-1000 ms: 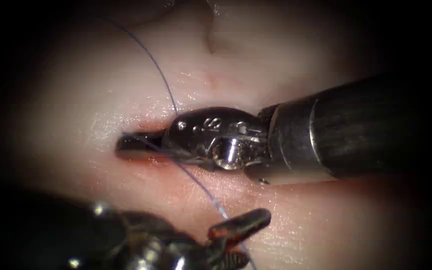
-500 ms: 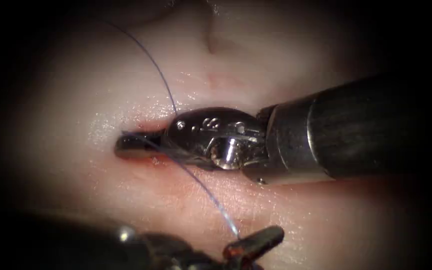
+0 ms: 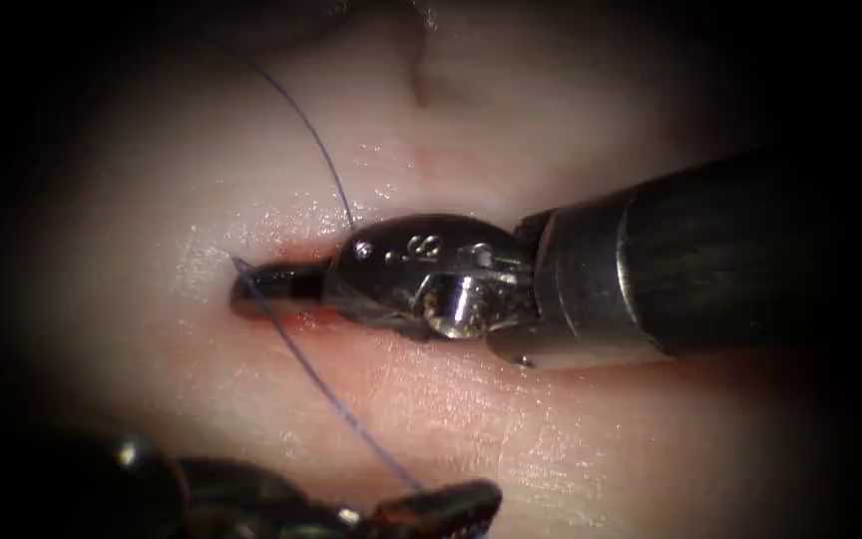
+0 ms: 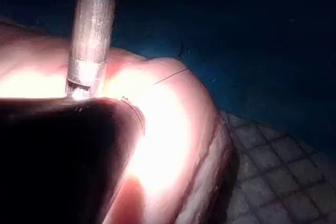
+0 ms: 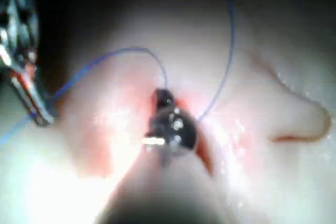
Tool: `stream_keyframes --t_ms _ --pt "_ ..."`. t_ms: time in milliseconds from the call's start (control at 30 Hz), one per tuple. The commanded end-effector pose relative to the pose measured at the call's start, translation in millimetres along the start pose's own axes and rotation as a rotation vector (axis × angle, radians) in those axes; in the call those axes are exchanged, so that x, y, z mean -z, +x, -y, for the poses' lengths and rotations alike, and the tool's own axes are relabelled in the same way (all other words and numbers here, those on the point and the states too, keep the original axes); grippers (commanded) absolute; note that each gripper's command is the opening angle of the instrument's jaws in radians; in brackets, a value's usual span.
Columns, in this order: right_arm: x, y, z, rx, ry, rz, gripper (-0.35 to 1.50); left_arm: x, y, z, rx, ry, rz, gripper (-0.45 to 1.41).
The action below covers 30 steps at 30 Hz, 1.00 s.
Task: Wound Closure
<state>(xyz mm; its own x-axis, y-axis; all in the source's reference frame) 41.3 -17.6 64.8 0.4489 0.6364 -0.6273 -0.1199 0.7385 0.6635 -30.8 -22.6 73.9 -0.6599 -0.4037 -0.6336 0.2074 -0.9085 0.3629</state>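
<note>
Here the left tool fingers clamp the thread; right tool fingers together in the cut.

tissue: pale, wet, reddened along cut | thread: blue, thin (slack), runs from cut's left end toward near edge
</note>
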Motion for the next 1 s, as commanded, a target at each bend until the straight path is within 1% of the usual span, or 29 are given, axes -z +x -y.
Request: stream_keyframes --t_ms 33,67,100,133,200,267,333,400,433,467,500,533,567,633,700,733,767,800,1000 --pt "0.5 -0.6 0.8 0.001 0.01 -0.021 -0.35 1.0 -0.7 -0.4 0.013 0.008 -0.01 -0.45" --pt "0.9 -0.6 1.1 0.0 0.012 -0.027 -0.35 1.6 -1.0 -0.4 0.022 0.01 -0.016 -0.45" --pt "0.9 -0.6 1.1 0.0 0.012 -0.027 -0.35 1.6 -1.0 -0.4 0.022 0.01 -0.016 -0.45" --pt "2.0 -0.5 1.7 -0.001 0.014 -0.028 -0.35 3.1 -1.9 -0.5 0.032 0.019 -0.015 -0.45" --pt "3.0 -0.4 2.5 -0.003 0.017 -0.035 -0.35 4.6 -2.9 -0.9 0.038 0.025 -0.007 -0.45" --pt "3.4 -0.4 2.8 -0.003 0.02 -0.041 -0.35 5.1 -3.4 -1.2 0.043 0.028 -0.006 -0.45" --pt "4.9 -0.1 4.5 -0.005 0.04 -0.063 -0.35 7.2 -5.4 -2.4 0.069 0.044 0.006 -0.45" --pt "5.1 -0.1 4.9 -0.004 0.051 -0.065 -0.35 7.5 -5.8 -2.6 0.071 0.047 0.009 -0.45" --pt "5.5 0.2 5.6 0.012 0.058 -0.074 -0.35 8.3 -6.6 -2.8 0.075 0.047 0.018 -0.45" --pt "5.7 0.3 5.8 0.022 0.06 -0.081 -0.08 8.6 -6.9 -2.8 0.077 0.048 0.021 -0.45" --pt "5.8 0.5 6.0 0.032 0.054 -0.094 0.27 8.9 -7.3 -2.9 0.079 0.048 0.025 -0.45" --pt "6.1 0.7 6.2 0.04 0.037 -0.116 0.71 9.1 -7.6 -2.9 0.08 0.048 0.028 -0.45" --pt "6.4 1.0 6.4 0.051 0.013 -0.141 1.09 9.4 -8.1 -3.1 0.083 0.051 0.032 -0.45" --pt "6.8 1.2 6.5 0.053 0.015 -0.148 1.26 9.7 -8.6 -3.2 0.085 0.053 0.038 -0.45" --pt "7.0 1.2 6.5 0.052 0.015 -0.148 1.3 9.7 -8.9 -3.3 0.085 0.054 0.041 -0.45" --pt "7.6 1.1 6.4 0.058 0.019 -0.151 1.36 9.7 -9.6 -3.6 0.086 0.058 0.051 -0.45" --pt "7.6 1.1 6.4 0.058 0.019 -0.151 1.36 9.7 -9.6 -3.6 0.086 0.058 0.051 -0.45" --pt "8.2 0.8 6.4 0.118 0.018 -0.151 1.38 9.4 -10.2 -3.8 0.085 0.062 0.057 -0.45" --pt "9.7 0.6 5.6 0.114 0.002 -0.143 1.38 8.8 -11.3 -4.1 0.083 0.062 0.052 -0.45"
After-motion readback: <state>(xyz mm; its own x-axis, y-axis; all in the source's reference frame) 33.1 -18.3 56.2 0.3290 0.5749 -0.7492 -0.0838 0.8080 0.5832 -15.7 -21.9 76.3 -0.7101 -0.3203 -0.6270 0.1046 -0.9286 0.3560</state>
